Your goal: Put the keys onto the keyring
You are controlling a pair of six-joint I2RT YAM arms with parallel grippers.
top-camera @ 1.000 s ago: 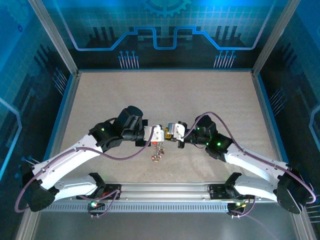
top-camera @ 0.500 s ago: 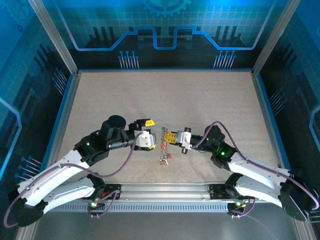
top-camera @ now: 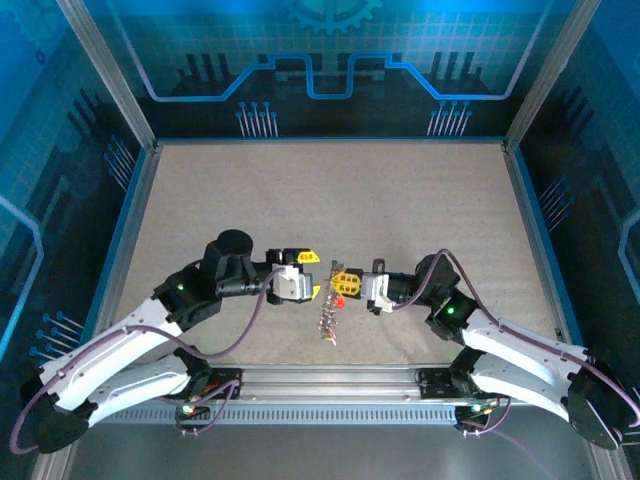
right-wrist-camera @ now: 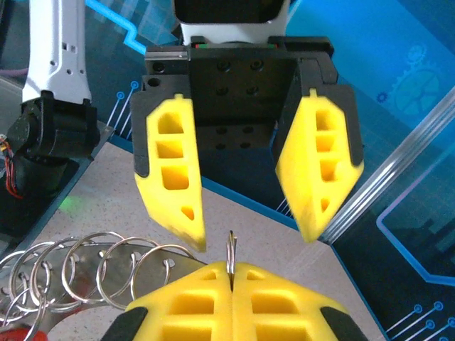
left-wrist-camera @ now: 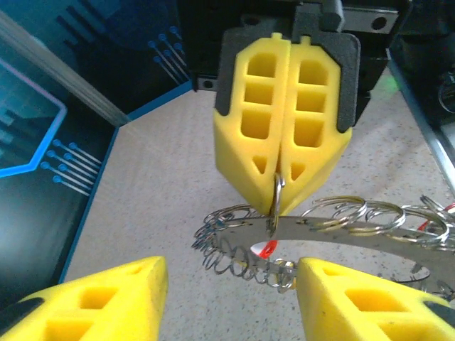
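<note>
Left wrist view puts the keyring (left-wrist-camera: 276, 199) dead ahead, held edge-on and upright in the clamped right gripper (left-wrist-camera: 282, 170), with the left gripper (left-wrist-camera: 231, 266) facing it, jaws parted either side, while what I take for the keys (top-camera: 327, 322) dangle below, strung crosswise.

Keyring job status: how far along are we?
Done: a flat metal strip carrying many small rings and a red tag already hangs from the keyring. In hand: the right end effector is shut on that keyring; the left end effector is open, facing it and empty. Left: I can't tell how much threading remains; the left probably needs a fresh grasp first.
</note>
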